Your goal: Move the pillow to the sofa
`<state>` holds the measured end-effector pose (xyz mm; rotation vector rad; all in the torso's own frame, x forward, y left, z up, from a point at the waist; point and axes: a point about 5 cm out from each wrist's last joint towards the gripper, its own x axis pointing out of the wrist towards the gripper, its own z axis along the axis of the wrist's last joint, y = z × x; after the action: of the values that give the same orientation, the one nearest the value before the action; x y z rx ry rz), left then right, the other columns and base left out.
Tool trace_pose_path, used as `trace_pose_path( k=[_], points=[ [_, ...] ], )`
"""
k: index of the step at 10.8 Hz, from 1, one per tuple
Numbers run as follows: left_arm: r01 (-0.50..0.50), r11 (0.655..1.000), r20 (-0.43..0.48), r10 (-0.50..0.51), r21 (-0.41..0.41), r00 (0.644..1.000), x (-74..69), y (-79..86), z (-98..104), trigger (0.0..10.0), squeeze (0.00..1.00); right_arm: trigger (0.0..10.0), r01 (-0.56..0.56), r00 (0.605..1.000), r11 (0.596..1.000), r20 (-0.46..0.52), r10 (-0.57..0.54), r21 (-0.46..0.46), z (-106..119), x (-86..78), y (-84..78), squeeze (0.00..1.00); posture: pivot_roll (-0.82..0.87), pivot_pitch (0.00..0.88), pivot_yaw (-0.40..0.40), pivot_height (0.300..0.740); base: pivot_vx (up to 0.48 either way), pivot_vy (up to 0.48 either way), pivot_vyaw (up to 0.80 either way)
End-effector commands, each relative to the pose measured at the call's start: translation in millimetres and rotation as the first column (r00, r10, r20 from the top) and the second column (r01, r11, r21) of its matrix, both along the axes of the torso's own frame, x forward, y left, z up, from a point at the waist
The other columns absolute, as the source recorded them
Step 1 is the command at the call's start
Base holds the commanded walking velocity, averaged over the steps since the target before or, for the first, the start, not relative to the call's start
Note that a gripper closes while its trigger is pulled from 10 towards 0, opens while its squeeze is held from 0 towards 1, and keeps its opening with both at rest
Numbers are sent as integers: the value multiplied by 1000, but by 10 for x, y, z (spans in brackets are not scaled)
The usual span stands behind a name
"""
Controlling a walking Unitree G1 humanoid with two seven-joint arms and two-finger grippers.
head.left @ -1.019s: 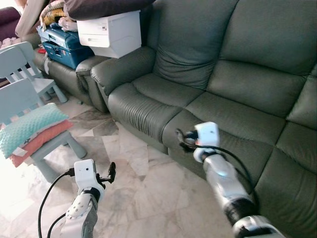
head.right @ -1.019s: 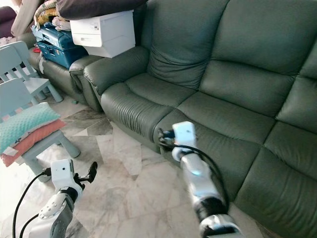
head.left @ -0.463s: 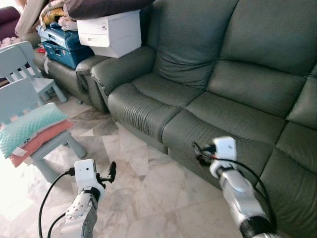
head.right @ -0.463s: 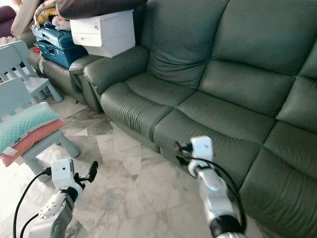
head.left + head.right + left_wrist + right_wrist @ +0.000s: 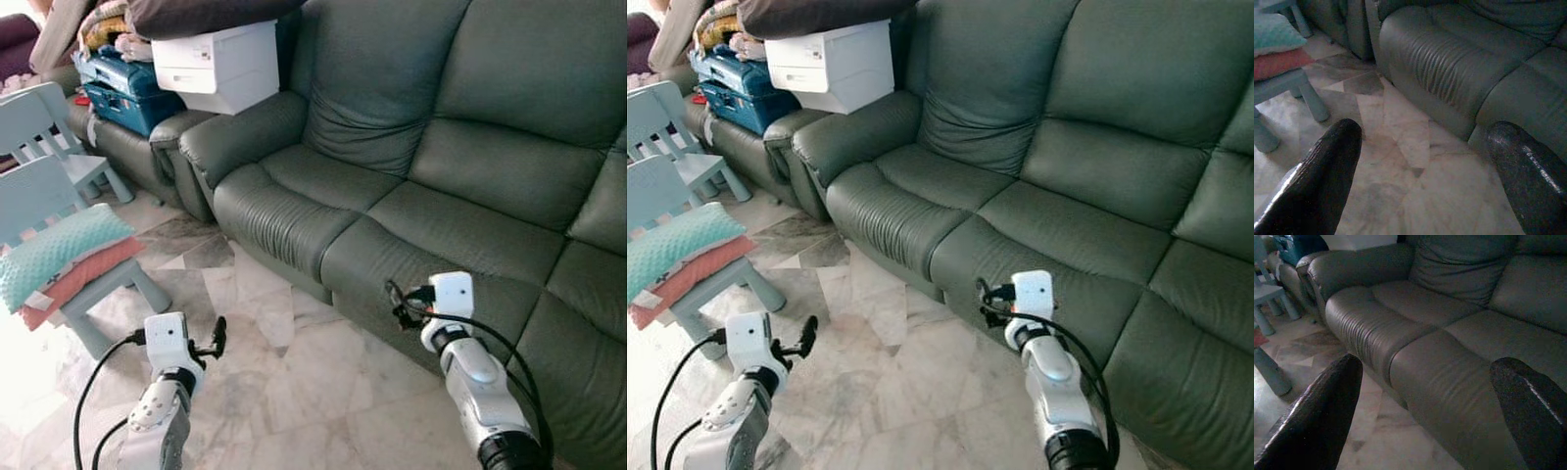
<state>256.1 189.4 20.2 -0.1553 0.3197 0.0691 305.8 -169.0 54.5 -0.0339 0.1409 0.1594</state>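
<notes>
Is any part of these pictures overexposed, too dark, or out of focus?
Left eye view: floor at lower left is blown out white. Left wrist view: dim, left gripper fingers blurred, sofa sharper. Right wrist view: equally dim and soft.

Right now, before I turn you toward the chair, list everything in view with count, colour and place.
Sofa: one, dark green, ahead and right.
Armchair: one, dark green, left of the sofa, piled with things.
White box: one, on the armrests between them.
Blue case: one, on the armchair.
Child chairs: two, pale blue, far left.
Pillows: teal pillow on pink pillow, on the nearer chair.
Floor: marble, pale.
Left gripper: open, over the floor.
Right gripper: open, by the sofa's seat front.
</notes>
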Motion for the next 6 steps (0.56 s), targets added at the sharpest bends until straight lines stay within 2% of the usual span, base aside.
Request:
trace_pose_path(
  k=[1,6],
  points=[
    [-10,1000,12,10,23,1000,24,42,27,10000,0,10000,-14,1000,1000,9,14,5,43,23,31,0,-165,0,99,740,0,0,0],
    [-18,1000,14,17,18,1000,28,36,21,10000,0,10000,-2,1000,1000,-4,2,6,38,21,10,0,-173,0,91,740,0,0,0]
  ],
)
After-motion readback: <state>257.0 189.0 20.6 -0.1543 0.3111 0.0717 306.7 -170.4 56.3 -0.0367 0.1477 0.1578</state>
